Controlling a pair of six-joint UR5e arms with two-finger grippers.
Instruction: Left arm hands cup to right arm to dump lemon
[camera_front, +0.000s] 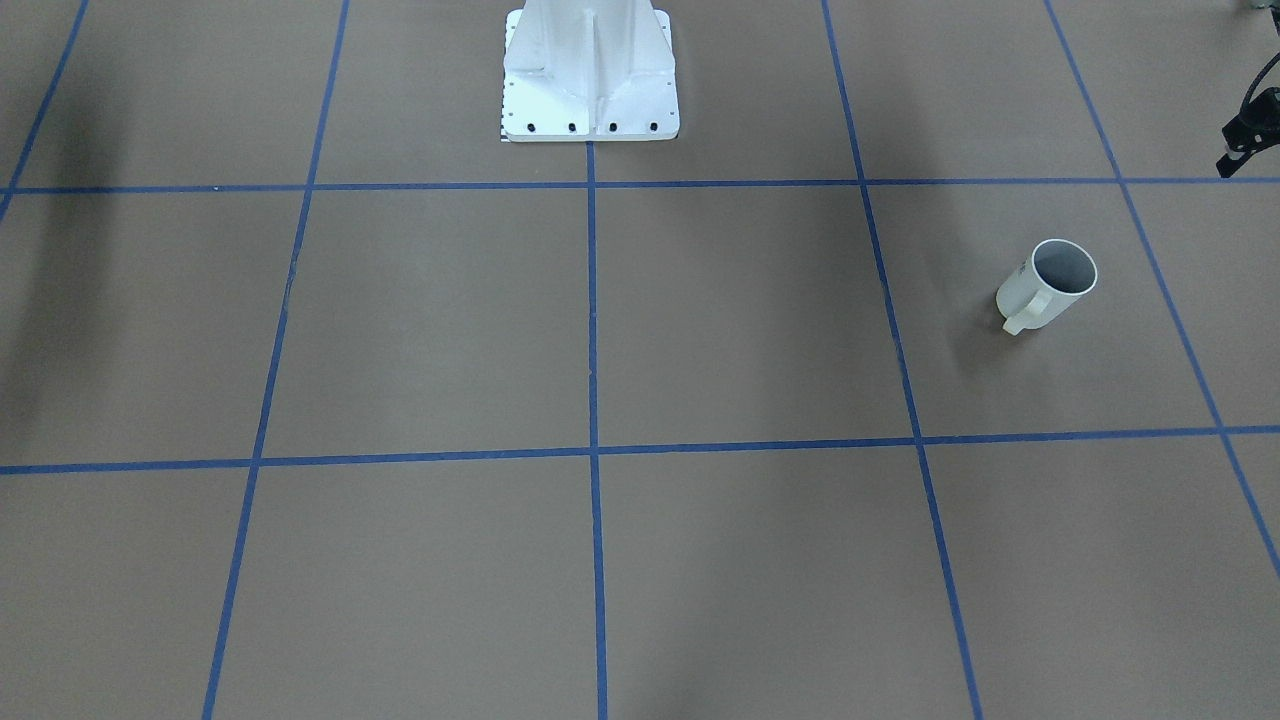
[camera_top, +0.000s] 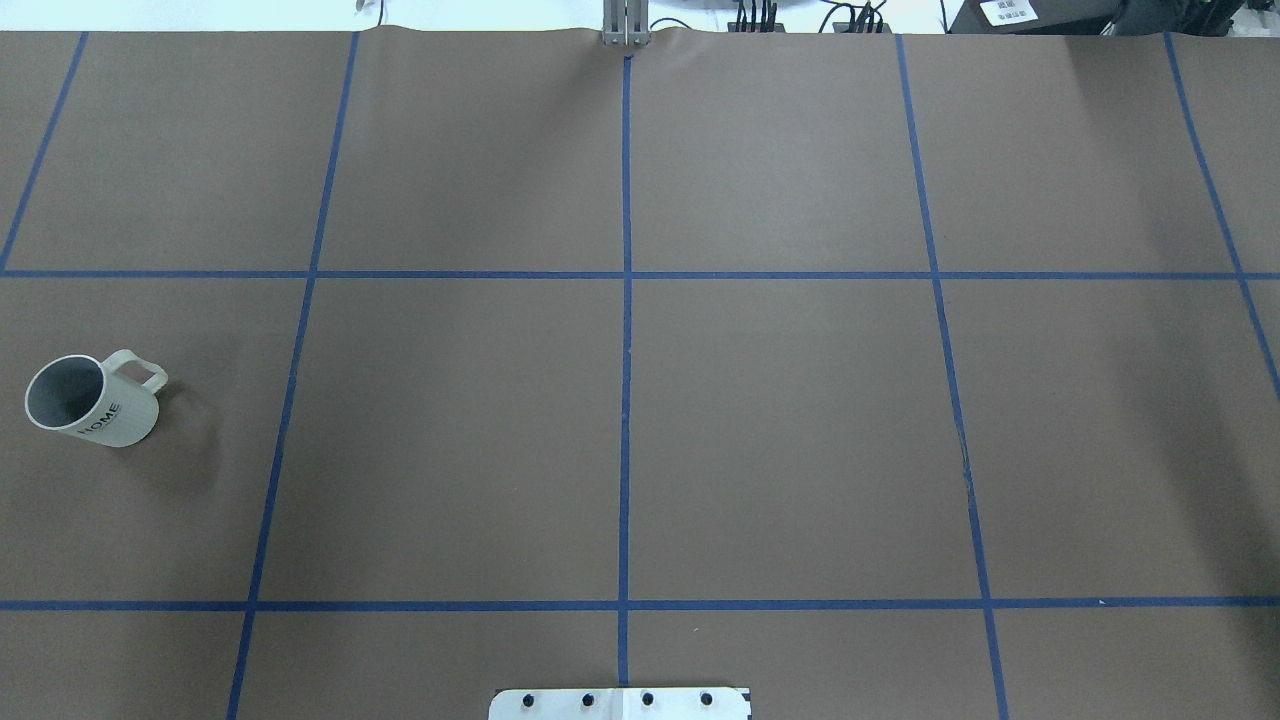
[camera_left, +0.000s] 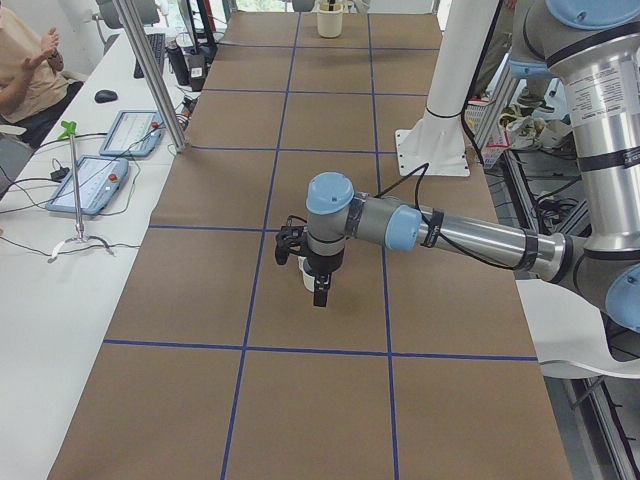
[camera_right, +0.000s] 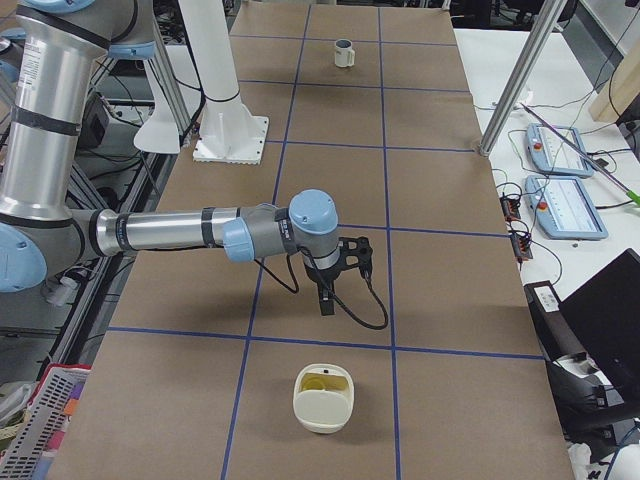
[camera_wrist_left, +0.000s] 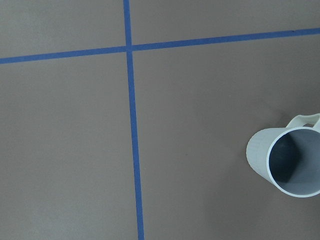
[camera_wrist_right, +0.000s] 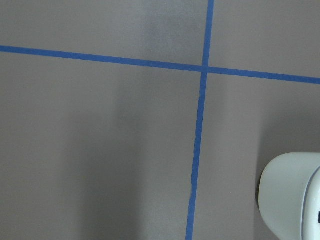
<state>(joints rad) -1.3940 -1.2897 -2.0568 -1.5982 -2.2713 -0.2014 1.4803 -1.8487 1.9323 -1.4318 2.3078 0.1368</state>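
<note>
Front-facing view: the cup (camera_front: 1047, 285) stood upright on the counter (camera_front: 600, 330), at 3 o'clock from centre, with its handle toward 7 o'clock.

Overhead view: the cup sat at 9 o'clock by the frame edge, handle toward 2 o'clock, lettered "HOME".

Left side view: the left gripper (camera_left: 320, 298) hung in front of the cup and hid most of it. The state of its jaws could not be told.

Right side view: the right gripper (camera_right: 325, 303) hung above the counter, its jaws likewise undeterminable. At 6 o'clock from it, a white container (camera_right: 321, 412) held the lemon (camera_right: 322, 381).

Left wrist view: the cup lay at 4 o'clock, mouth up.

Right wrist view: the white container's edge showed at 4 o'clock.
</note>
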